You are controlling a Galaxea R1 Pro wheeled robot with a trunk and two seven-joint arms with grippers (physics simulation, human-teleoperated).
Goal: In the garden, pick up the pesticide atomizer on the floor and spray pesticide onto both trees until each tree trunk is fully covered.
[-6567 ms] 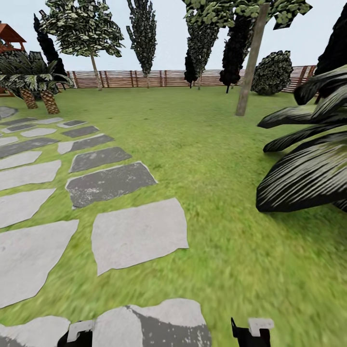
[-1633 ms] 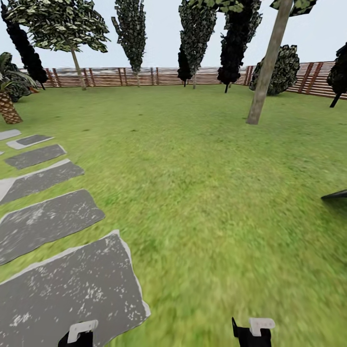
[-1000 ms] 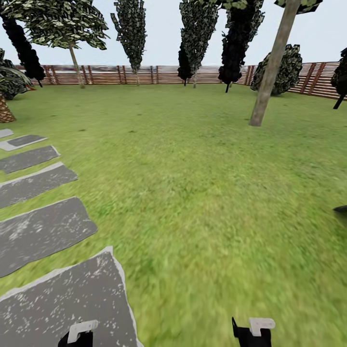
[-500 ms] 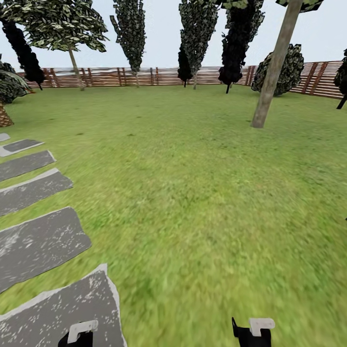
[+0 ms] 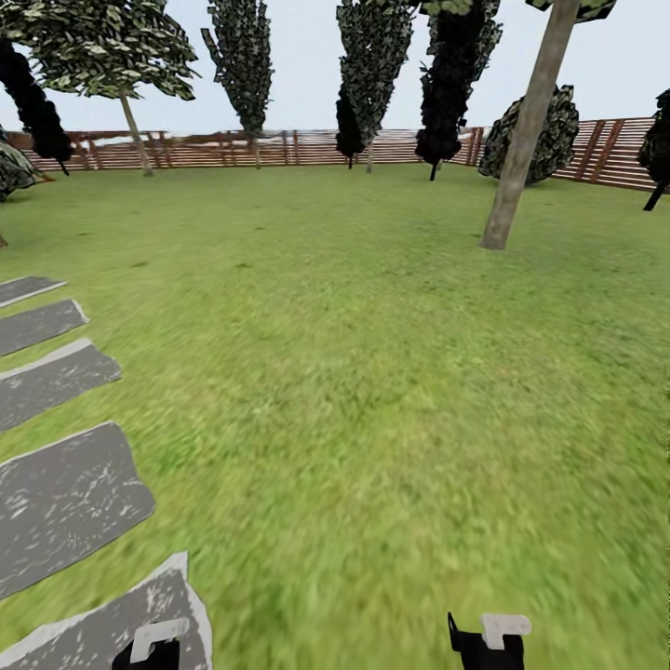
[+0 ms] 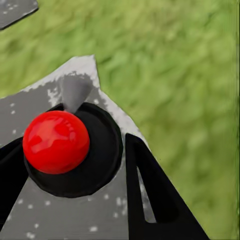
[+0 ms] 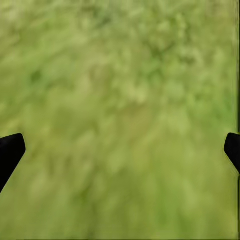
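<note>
The left gripper is clenched on a red-capped atomizer (carried low for travel), the right gripper hangs spread and empty over grass, with a bare trunk ahead to the right.

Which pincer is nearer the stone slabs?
Left. The left pincer hangs right over the nearest grey stone slab; the right pincer sits over bare grass, well off to the side.
</note>
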